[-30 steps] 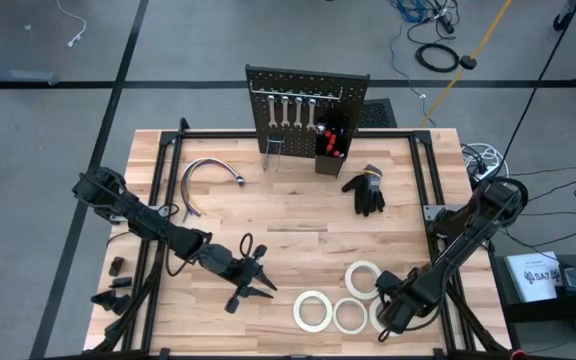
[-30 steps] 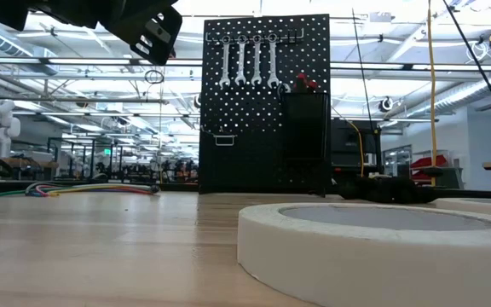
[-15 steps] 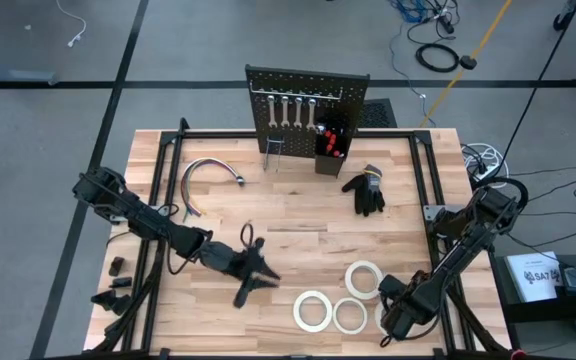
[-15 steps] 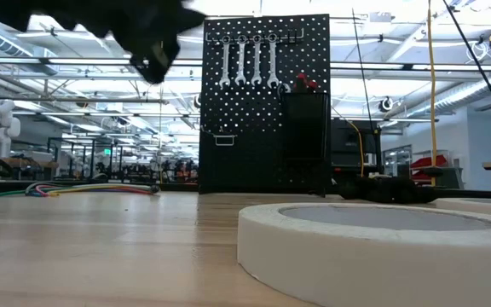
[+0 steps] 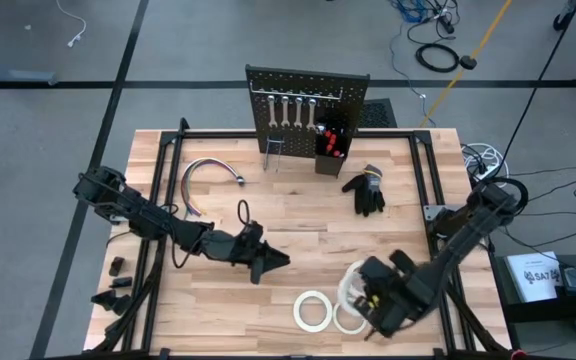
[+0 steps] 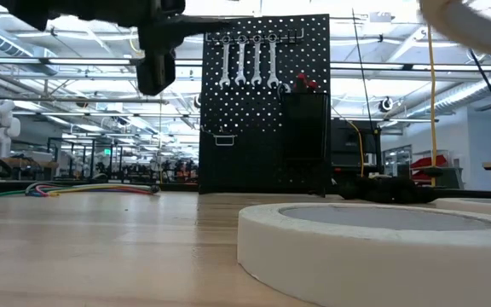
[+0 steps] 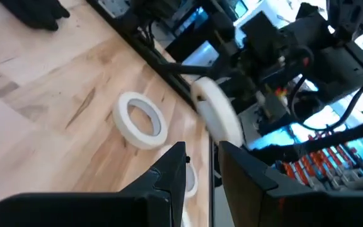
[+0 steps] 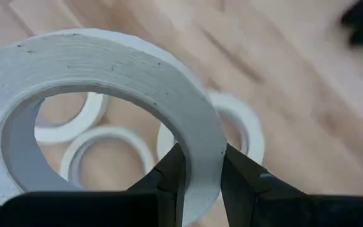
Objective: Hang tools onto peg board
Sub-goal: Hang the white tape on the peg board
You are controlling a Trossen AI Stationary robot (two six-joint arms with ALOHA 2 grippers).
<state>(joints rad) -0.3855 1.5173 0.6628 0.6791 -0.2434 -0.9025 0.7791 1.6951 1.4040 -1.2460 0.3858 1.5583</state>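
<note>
Right wrist view: right gripper pinches a tape roll, lifted near-right — peg board lies far; left gripper seems parted, empty.

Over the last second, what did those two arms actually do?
The right gripper pinched the wall of one white tape roll and lifted it off the table, swinging toward the middle. Three tape rolls stayed lying flat. The left gripper drifted toward the table's middle, carrying nothing. The peg board, its wrenches and the black glove are unchanged.
</note>
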